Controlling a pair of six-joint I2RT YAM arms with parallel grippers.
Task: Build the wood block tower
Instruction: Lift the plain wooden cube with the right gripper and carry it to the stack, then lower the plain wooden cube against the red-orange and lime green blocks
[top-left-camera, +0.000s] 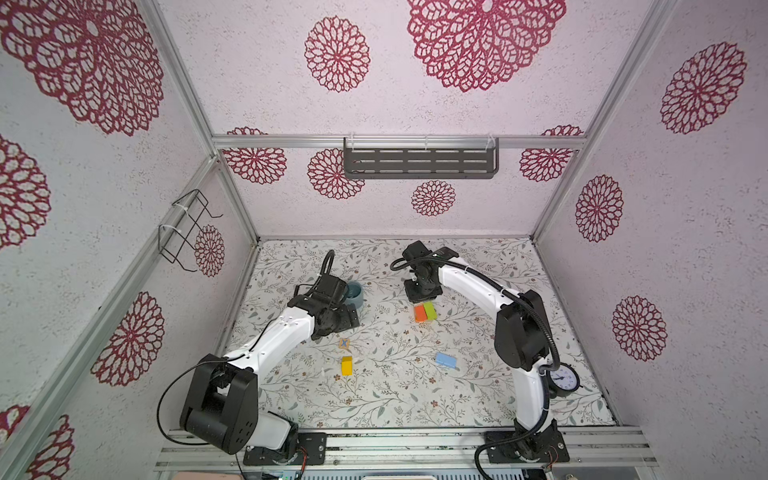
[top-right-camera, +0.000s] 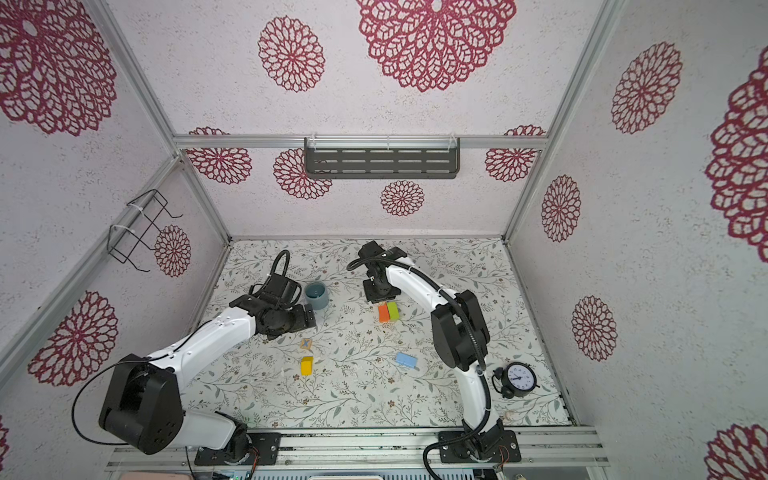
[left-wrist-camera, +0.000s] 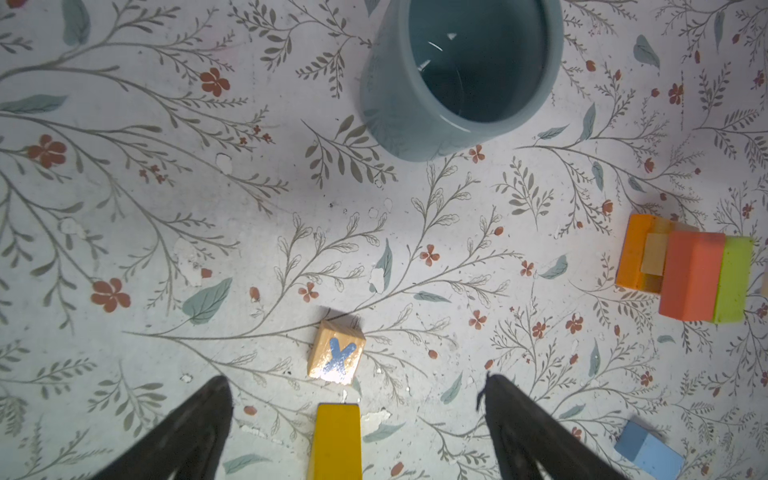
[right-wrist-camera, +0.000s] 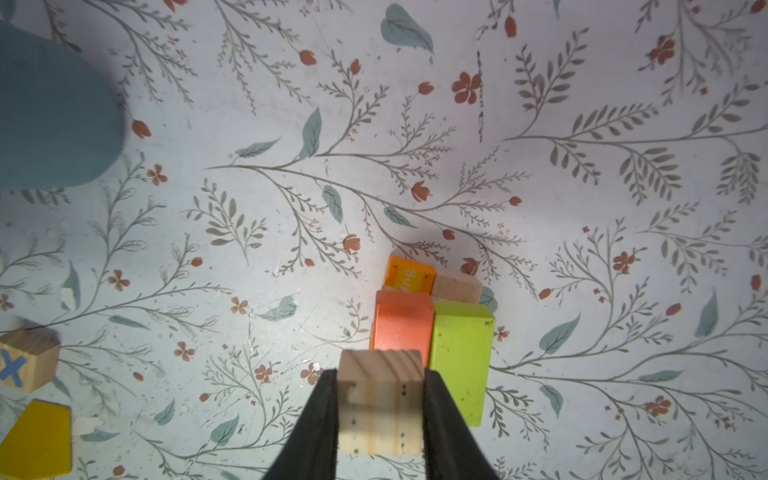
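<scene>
The tower is a low stack: red-orange and green blocks lie side by side on an orange block and a natural one. My right gripper hangs just above it, shut on a natural wood cube. In both top views the wrist hides that cube. My left gripper is open and holds nothing. It hovers over a lettered X cube and a yellow block. A blue block lies alone at centre right.
A teal cup stands upright beside the left wrist, left of the tower. A black alarm clock stands at the right, near the right arm's base. The floral mat covers the table, which is walled on three sides.
</scene>
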